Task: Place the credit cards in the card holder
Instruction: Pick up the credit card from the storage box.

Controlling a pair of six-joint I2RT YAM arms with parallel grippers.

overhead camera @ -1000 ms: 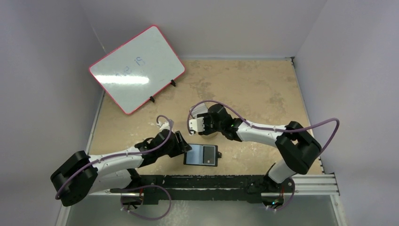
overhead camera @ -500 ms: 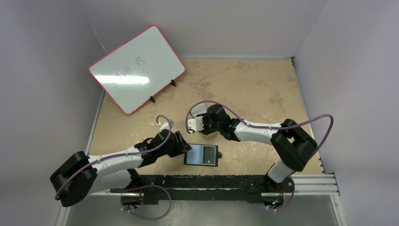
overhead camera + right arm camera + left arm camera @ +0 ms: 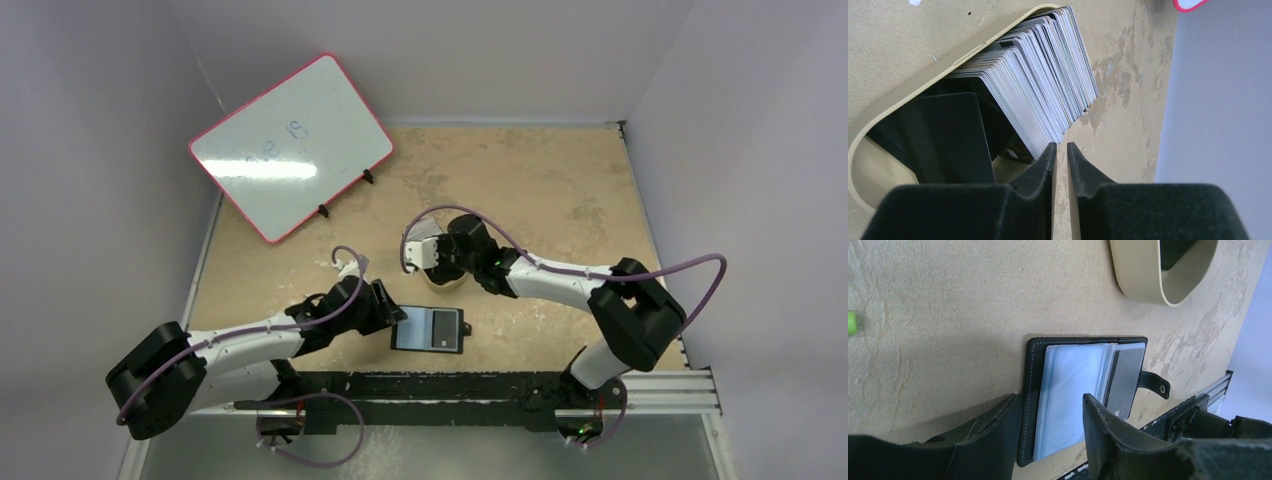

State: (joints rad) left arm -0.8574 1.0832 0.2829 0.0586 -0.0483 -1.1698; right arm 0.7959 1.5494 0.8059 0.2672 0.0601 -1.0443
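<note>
The card holder (image 3: 430, 329) lies open on the table, black with bluish clear sleeves (image 3: 1068, 385), a grey card (image 3: 1125, 382) in its right side and a snap tab (image 3: 1155, 385). My left gripper (image 3: 398, 318) (image 3: 1048, 412) is open, its fingers straddling the holder's left edge and sleeves. The credit cards (image 3: 1038, 75) stand fanned on edge in a tan oval tin (image 3: 948, 60) (image 3: 447, 276). My right gripper (image 3: 432, 262) (image 3: 1061, 146) hangs over the tin at the near end of the stack. Its jaws stand a narrow slit apart, with only table showing between them.
A red-framed whiteboard (image 3: 290, 145) leans on stands at the back left. A black rail (image 3: 480, 385) runs along the near table edge. A small green object (image 3: 852, 322) shows at the left edge of the left wrist view. Walls enclose three sides.
The right gripper's jaws have closed from part open to a narrow slit and it has shifted slightly back and up over the tin. The left arm and card holder have not moved.
</note>
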